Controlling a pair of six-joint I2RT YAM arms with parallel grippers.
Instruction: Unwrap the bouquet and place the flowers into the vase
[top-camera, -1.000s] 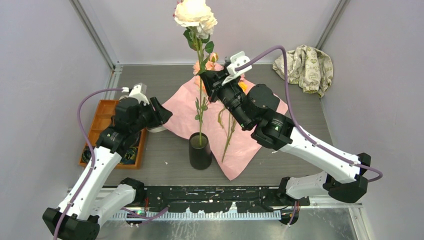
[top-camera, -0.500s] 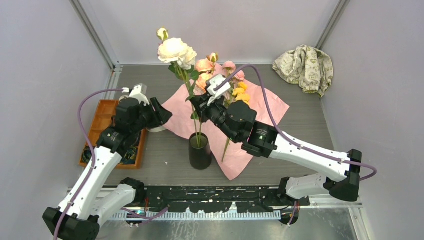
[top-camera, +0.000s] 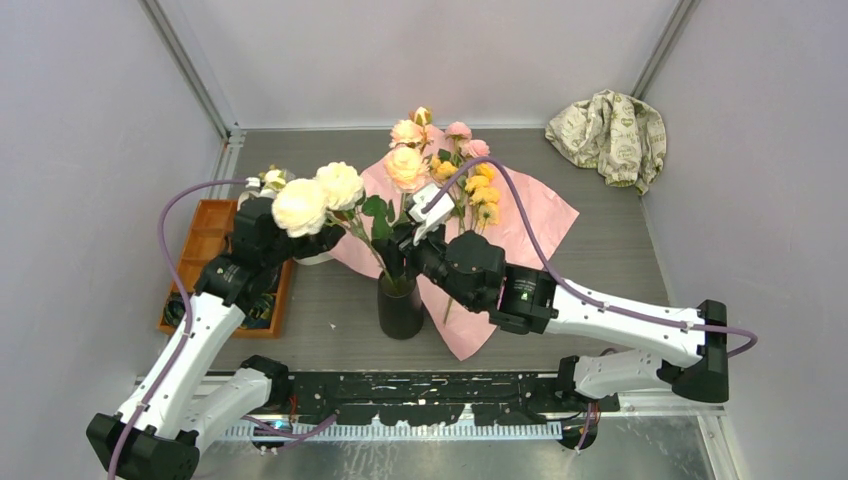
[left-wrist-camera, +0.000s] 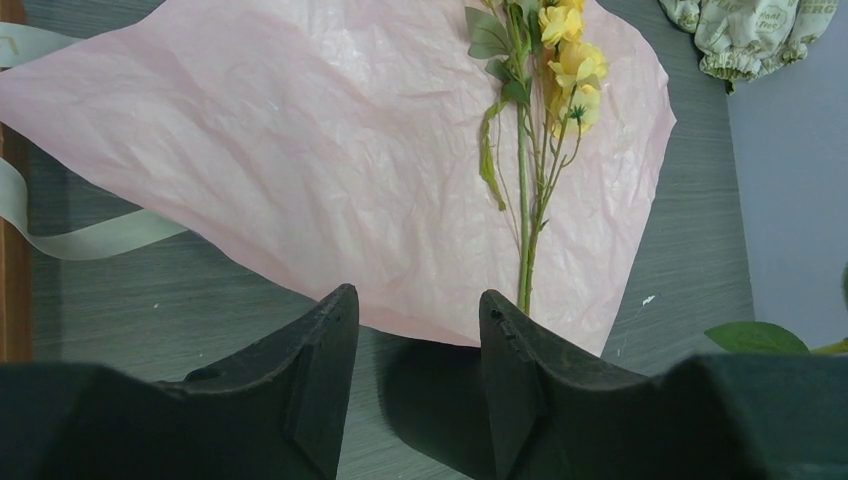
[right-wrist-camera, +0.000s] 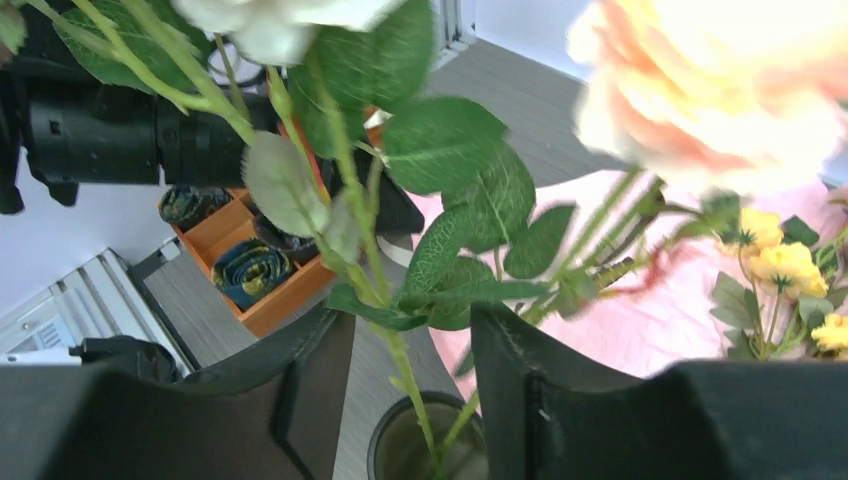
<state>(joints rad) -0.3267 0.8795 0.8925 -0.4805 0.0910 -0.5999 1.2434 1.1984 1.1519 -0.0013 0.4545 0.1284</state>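
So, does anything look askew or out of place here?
Yes: the cream roses stand in the black vase but tilt far left, blooms hanging well past its rim, so they look top-heavy.

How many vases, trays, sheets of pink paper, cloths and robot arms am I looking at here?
Vase: 1
Orange tray: 1
Pink paper sheet: 1
Patterned cloth: 1
Robot arms: 2, the left arm and the right arm
Total: 6
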